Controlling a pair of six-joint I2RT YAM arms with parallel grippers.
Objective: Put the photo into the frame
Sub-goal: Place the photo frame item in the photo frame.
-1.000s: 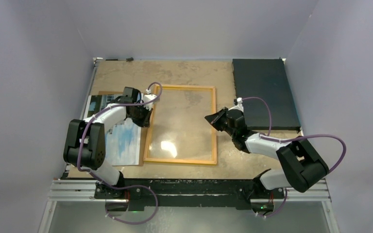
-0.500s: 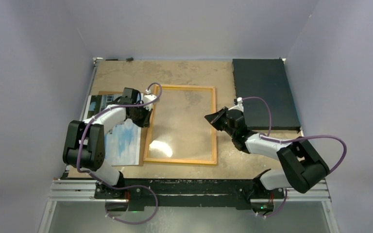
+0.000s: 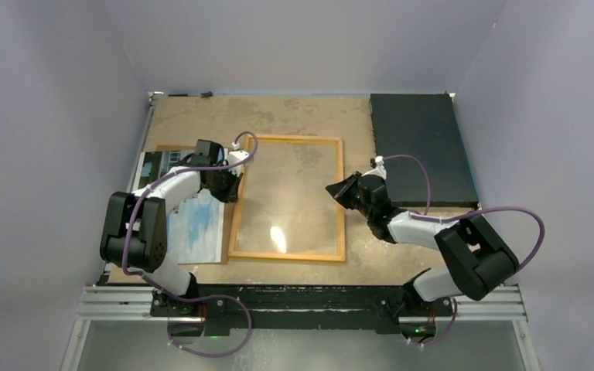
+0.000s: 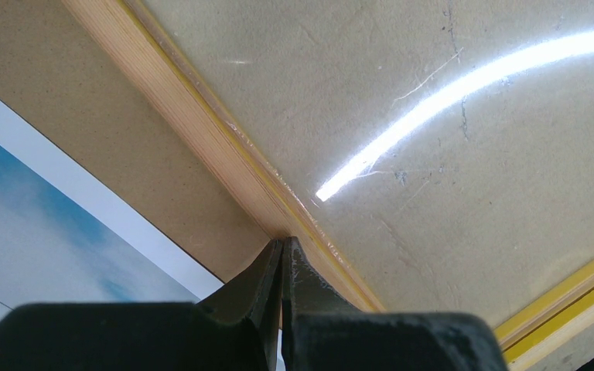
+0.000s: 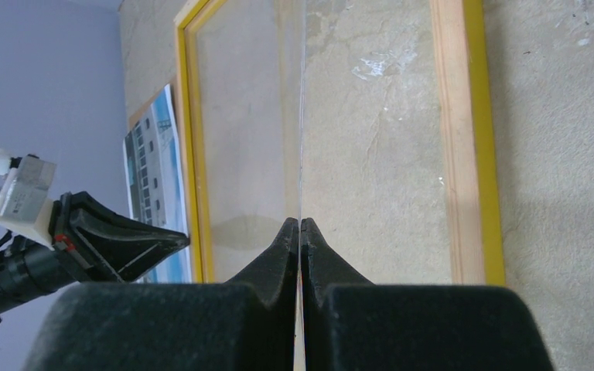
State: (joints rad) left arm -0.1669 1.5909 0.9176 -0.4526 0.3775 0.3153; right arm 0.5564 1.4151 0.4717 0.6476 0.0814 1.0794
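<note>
The frame (image 3: 342,201), yellow-bordered with a wood-coloured face, lies flat mid-table; it also shows in the left wrist view (image 4: 224,143) and the right wrist view (image 5: 472,154). My right gripper (image 3: 332,188) (image 5: 300,224) is shut on the right edge of the clear pane (image 5: 302,116), seen edge-on as a thin line over the frame. My left gripper (image 3: 230,192) (image 4: 282,243) is shut, its tips on the frame's left bar, with nothing seen between them. The photo (image 3: 197,224) (image 4: 31,255) (image 5: 155,178) lies picture-up left of the frame.
A brown backing board (image 3: 172,148) (image 4: 124,139) lies under the photo, beside the frame's left bar. A dark rectangular mat (image 3: 421,147) lies at the back right. Grey walls close in the table on three sides.
The bright glare on the pane has shifted across the frame's lower part. My right gripper has dropped slightly. The left arm has not visibly moved.
</note>
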